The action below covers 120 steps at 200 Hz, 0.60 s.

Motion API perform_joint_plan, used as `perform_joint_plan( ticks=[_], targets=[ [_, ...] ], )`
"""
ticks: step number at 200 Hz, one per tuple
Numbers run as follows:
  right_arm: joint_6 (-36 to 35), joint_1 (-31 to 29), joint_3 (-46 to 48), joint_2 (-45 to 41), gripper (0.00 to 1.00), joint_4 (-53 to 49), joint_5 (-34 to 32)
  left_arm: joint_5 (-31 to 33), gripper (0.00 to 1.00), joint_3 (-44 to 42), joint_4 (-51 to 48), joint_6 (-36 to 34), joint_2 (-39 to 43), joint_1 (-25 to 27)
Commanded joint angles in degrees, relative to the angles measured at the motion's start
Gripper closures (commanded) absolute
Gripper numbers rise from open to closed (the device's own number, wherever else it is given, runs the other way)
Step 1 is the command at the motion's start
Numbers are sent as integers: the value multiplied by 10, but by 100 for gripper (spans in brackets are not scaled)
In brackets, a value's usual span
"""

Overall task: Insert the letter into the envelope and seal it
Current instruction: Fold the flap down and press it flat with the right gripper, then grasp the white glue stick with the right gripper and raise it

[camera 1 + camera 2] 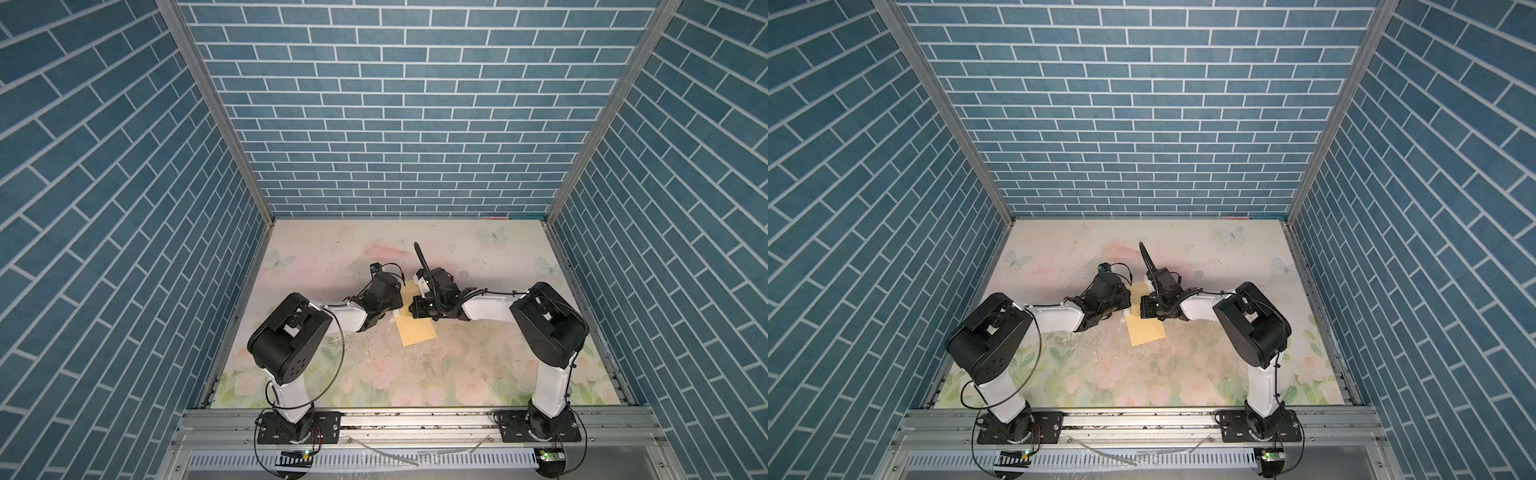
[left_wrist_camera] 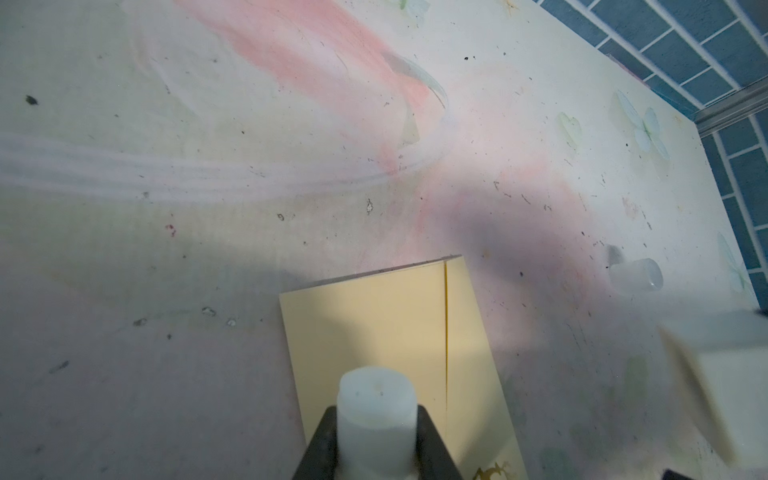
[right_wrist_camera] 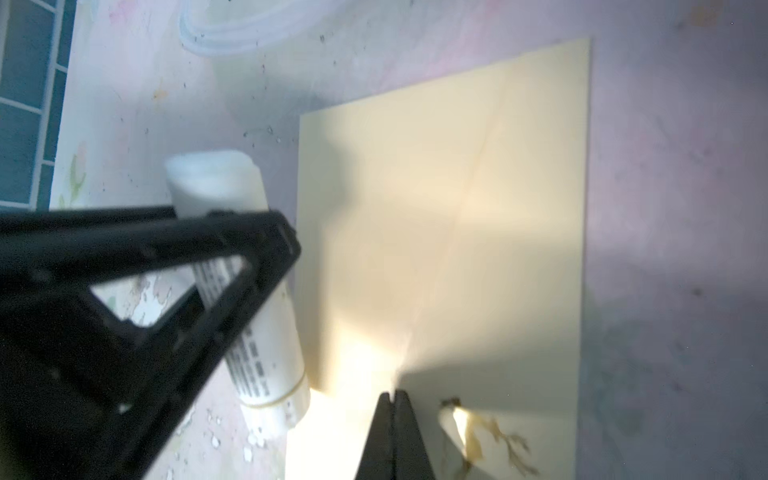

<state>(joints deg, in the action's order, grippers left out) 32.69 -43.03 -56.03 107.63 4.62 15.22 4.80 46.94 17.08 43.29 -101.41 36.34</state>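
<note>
At mid-table the envelope lies flat. At its 9 o'clock edge the left gripper clamps a white glue stick. From 3 o'clock the right gripper, jaws pressed together, points down just beside gold scrollwork on the envelope.

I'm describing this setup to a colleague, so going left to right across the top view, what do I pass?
left arm's elbow → left gripper, holding a glue stick → envelope → right arm's elbow. The right gripper sits over the envelope there, so it is left out.
</note>
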Motion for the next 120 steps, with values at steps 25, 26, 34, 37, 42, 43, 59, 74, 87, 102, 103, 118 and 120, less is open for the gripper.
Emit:
perform_joint_plan(
  ticks=[25,26,34,37,42,43,59,74,87,102,103,118,120],
  targets=[
    [-13,-2,85,-14,100,-110,-38,-6,100,-10,-33,-1,-13,-2],
    [-13,-2,86,-14,100,-110,-38,-6,100,-11,-33,-1,-13,-2],
    [-13,-2,83,-11,100,-108,-39,-7,100,-10,-33,-1,-11,-2],
    [-13,-2,82,-10,100,-108,-39,-7,100,-10,-34,-1,-10,-2],
    [-14,-2,77,-9,100,-106,-38,-7,100,-10,-34,-1,-9,-2],
    [-14,-2,76,-8,100,-106,-38,-7,100,-10,-34,0,-9,-2],
    [-14,-2,58,-10,100,-95,-34,-8,100,-8,-36,-1,0,-2],
    [-15,-2,41,-24,100,-79,-28,-8,100,-4,-41,-3,10,-2],
    [-20,-2,31,-46,100,-63,-24,-9,100,3,-49,-5,21,-2],
    [-23,-2,27,-81,100,-36,-21,-10,100,9,-55,-8,37,-2],
    [-24,-2,27,-85,100,-34,-21,-10,100,9,-56,-8,39,-2],
    [-27,-2,30,-126,99,-8,-24,-10,100,17,-65,-13,59,-2],
    [-28,-2,31,-133,98,-6,-25,-10,100,19,-66,-13,63,-2]
  ],
)
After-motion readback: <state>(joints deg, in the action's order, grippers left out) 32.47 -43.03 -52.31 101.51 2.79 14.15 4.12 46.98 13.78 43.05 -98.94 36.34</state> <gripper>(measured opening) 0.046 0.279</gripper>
